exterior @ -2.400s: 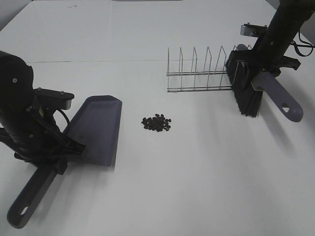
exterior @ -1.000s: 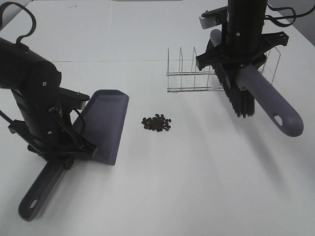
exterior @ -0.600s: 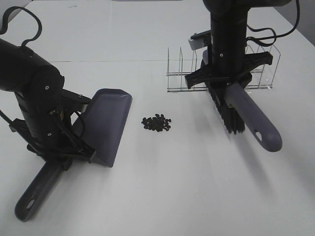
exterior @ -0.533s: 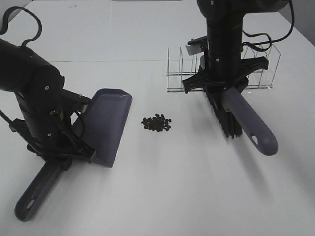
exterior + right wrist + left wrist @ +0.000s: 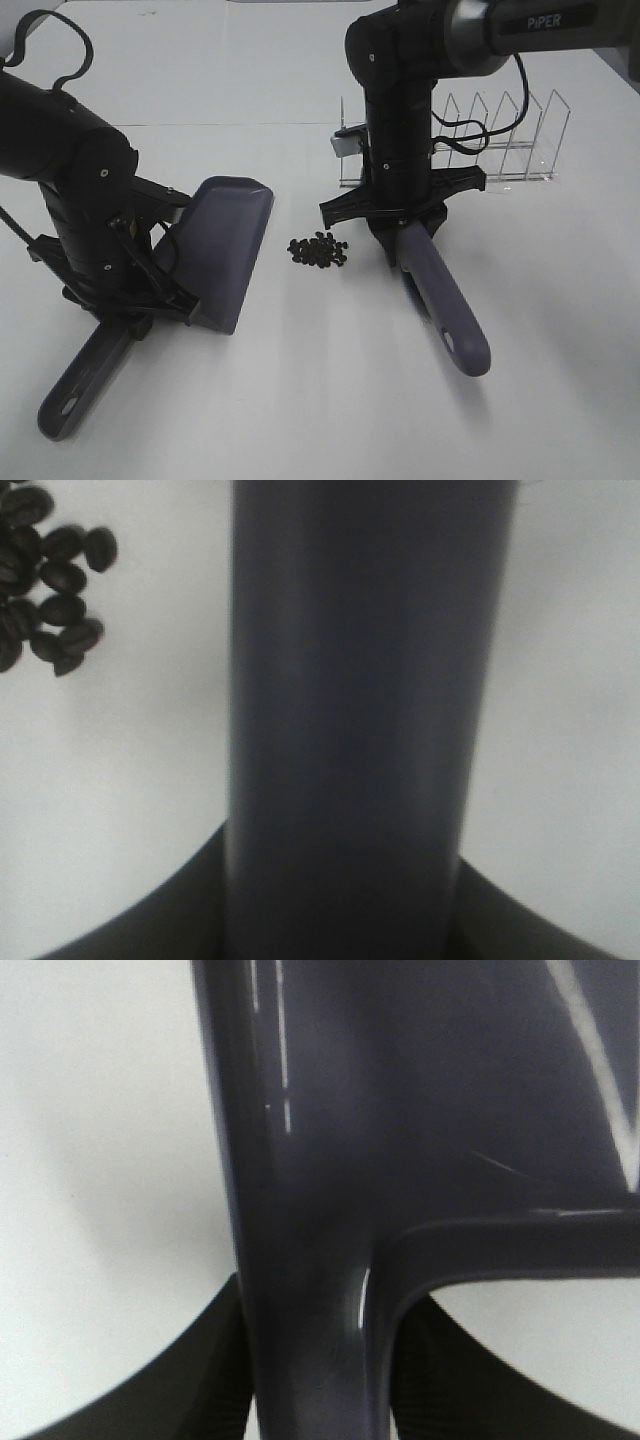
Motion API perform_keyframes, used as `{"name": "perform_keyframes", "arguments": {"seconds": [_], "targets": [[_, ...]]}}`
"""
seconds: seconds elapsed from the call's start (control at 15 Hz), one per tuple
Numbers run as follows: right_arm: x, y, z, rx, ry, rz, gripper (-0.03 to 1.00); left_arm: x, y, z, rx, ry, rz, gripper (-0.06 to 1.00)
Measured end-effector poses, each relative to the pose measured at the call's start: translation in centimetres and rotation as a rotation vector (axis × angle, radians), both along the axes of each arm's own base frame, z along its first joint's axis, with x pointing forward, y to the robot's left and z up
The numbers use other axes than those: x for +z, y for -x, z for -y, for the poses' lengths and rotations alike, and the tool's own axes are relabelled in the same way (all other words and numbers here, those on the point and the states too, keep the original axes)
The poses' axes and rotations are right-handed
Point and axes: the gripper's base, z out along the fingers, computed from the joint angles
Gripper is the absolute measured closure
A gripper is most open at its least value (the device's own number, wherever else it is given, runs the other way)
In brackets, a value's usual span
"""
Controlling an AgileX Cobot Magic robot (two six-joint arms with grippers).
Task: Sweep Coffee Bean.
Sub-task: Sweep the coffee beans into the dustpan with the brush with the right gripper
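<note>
Toward the near-left corner the left gripper (image 5: 125,316) is clamped on the dustpan (image 5: 228,240) by its handle; mid-table the right gripper (image 5: 401,238) is clamped on the brush (image 5: 446,312). Between them lie the coffee beans (image 5: 318,250): likely light, hard, prone to roll, so better swept than pinched. A wire rack (image 5: 505,140) stands beyond.

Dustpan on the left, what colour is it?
The dustpan is dark grey-purple, shown best in the exterior high view.
</note>
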Motion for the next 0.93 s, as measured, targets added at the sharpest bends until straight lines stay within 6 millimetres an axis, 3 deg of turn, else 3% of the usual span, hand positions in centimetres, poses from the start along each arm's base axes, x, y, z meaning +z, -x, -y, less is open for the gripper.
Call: {"name": "perform_keyframes", "arguments": {"seconds": [0.27, 0.33, 0.93], "targets": [[-0.7, -1.0, -2.3, -0.019, -0.079, -0.005, 0.67, -0.1, 0.0, 0.0, -0.006, -0.001, -0.003, 0.60], [-0.8, -1.6, -3.7, -0.039, -0.152, -0.009, 0.67, -0.1, 0.0, 0.0, -0.006, -0.001, -0.002, 0.60], [-0.7, -1.7, -8.8, -0.198, -0.628, -0.137, 0.67, -0.1, 0.1, 0.0, -0.002, -0.008, -0.011, 0.60]]}}
